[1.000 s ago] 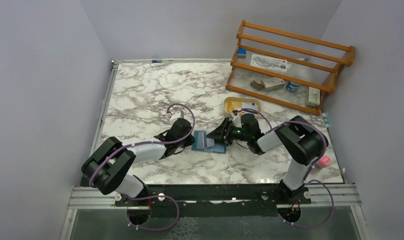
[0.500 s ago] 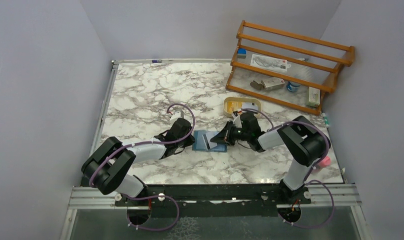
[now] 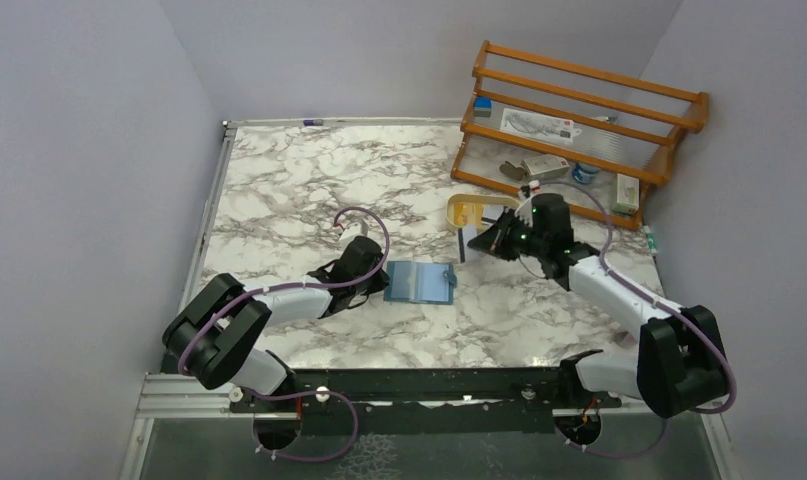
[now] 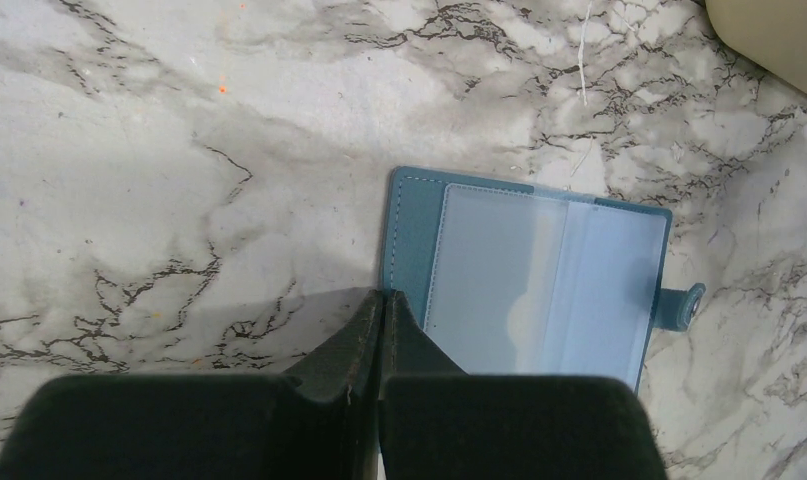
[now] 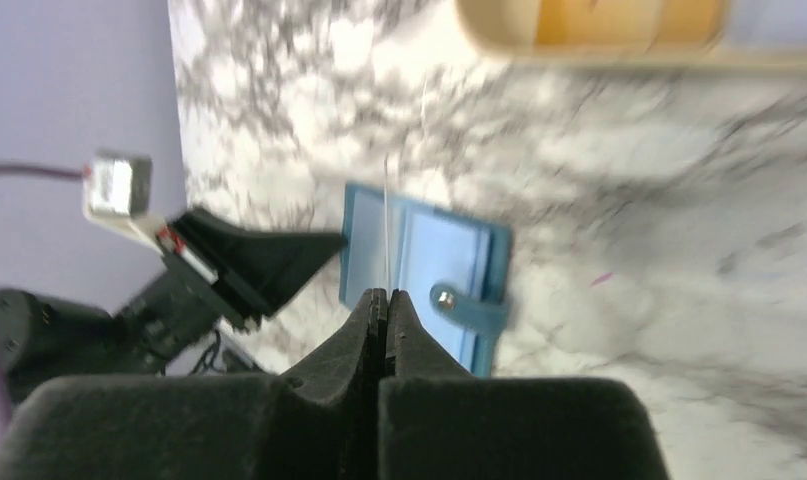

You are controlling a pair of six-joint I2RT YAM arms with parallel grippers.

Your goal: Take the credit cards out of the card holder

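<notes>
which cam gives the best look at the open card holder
Left wrist: the card holder lies open, close up and sharp, with its clear pockets and tab showing. Top external shows it small, from above. Right wrist shows it blurred, crossed by the edge of the whitish card in the right claw.

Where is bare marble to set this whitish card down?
Widest: bare marble table behind the left gripper, running back to the far edge. Narrower: the strip between the open teal card holder and the black near rail. Crowded: around the tan oval tray, wooden rack and right gripper gripping the whitish card.
</notes>
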